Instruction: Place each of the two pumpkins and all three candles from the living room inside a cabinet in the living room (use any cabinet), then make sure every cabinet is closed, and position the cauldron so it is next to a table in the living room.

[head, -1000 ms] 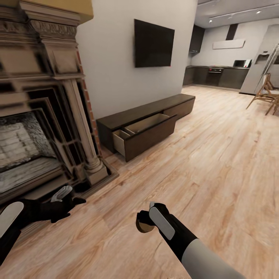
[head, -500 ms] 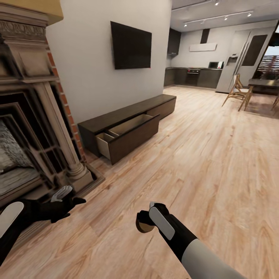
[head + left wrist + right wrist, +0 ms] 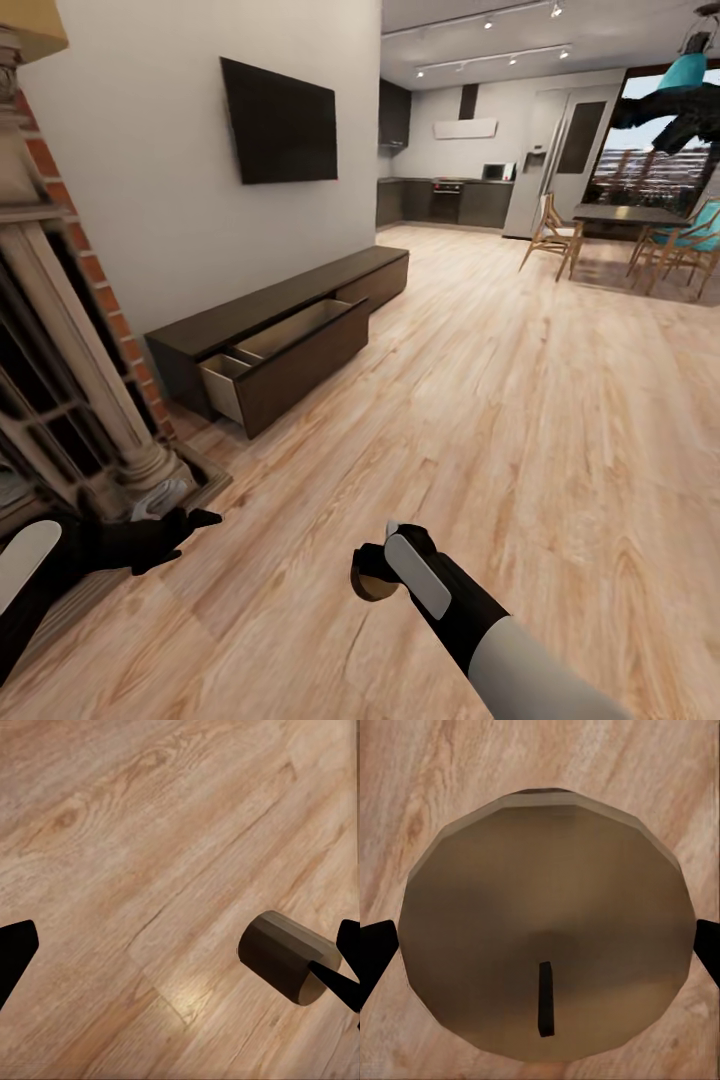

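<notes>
The right gripper (image 3: 378, 572), black-fingered on a black and grey forearm, is clamped on a short stubby beige-tan candle (image 3: 374, 584), held low above the light wood plank floor (image 3: 520, 400); in the right wrist view that candle (image 3: 546, 943) shows its round top face with a short dark wick, a black fingertip at each side of it. The left gripper (image 3: 190, 508) hangs out to the robot's left near the foot of the fireplace, its black fingers (image 3: 203, 518) parted with nothing between them. In the left wrist view its dark fingertips (image 3: 15, 952) stand wide apart over bare planks, and the candle (image 3: 289, 956) held by the other arm shows beyond them as a tan cylinder. Beside the left arm rises the carved stone fireplace surround with red brick edging (image 3: 60, 330). Farther along the same wall sits the long, low dark-brown wooden cabinet (image 3: 300, 305), its nearer pull-out compartment (image 3: 285, 352) drawn open over the floor and showing a pale interior; whether anything lies inside I cannot tell. A black flat television (image 3: 278, 122) hangs on the wall above it. In the distance are dark kitchen units (image 3: 445, 200) and a dark dining table with wooden chairs (image 3: 620, 225).
</notes>
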### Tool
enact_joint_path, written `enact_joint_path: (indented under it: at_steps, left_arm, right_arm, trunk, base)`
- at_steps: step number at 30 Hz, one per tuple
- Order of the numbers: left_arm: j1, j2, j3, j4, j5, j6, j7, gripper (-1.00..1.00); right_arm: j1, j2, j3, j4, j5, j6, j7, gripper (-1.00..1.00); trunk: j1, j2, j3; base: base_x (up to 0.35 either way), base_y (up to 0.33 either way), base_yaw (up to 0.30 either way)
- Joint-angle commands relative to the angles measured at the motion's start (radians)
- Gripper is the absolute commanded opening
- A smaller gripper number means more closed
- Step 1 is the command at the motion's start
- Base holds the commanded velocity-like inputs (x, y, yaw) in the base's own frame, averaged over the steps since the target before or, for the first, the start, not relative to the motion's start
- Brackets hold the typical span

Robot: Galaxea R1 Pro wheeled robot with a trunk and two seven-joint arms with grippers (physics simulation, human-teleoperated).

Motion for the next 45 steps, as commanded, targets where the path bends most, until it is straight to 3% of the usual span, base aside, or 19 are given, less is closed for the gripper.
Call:
enact_joint_path:
  at_steps: [1, 10, 21, 34, 45]
  left_arm:
    - [0.0, 0.001, -0.001, -0.001, 0.01, 0.0, 0.01, 1.0]
    - [0.0, 0.001, -0.002, -0.001, 0.01, 0.0, 0.01, 1.0]
    - [0.0, 0.002, -0.003, -0.001, 0.01, 0.0, 0.01, 1.0]
    - [0.0, 0.002, -0.004, -0.001, 0.01, 0.0, 0.01, 1.0]
    - [0.0, 0.002, -0.004, -0.001, 0.01, 0.0, 0.01, 1.0]
  right_arm:
    - [-0.001, 0.0, 0.003, -0.001, -0.008, 0.0, -0.008, -1.0]
    - [-0.001, -0.001, 0.002, -0.001, -0.008, 0.0, -0.008, -1.0]
    - [-0.001, -0.001, 0.003, -0.002, -0.046, 0.0, -0.009, -1.0]
    - [-0.001, -0.001, 0.003, -0.002, -0.048, -0.001, -0.007, -1.0]
    - [-0.001, -0.001, 0.003, -0.002, -0.049, -0.001, -0.007, -1.0]
  trunk:
    - [0.0, 0.0, 0.0]
    - [0.0, 0.0, 0.006]
    - [0.0, 0.0, 0.013]
    - [0.0, 0.0, 0.014]
    - [0.0, 0.0, 0.014]
  base:
    - [0.12, -0.05, -0.277]
    - [0.139, -0.08, -0.277]
    - [0.208, -0.115, -0.272]
    - [0.306, -0.067, -0.025]
    - [0.312, -0.001, -0.24]
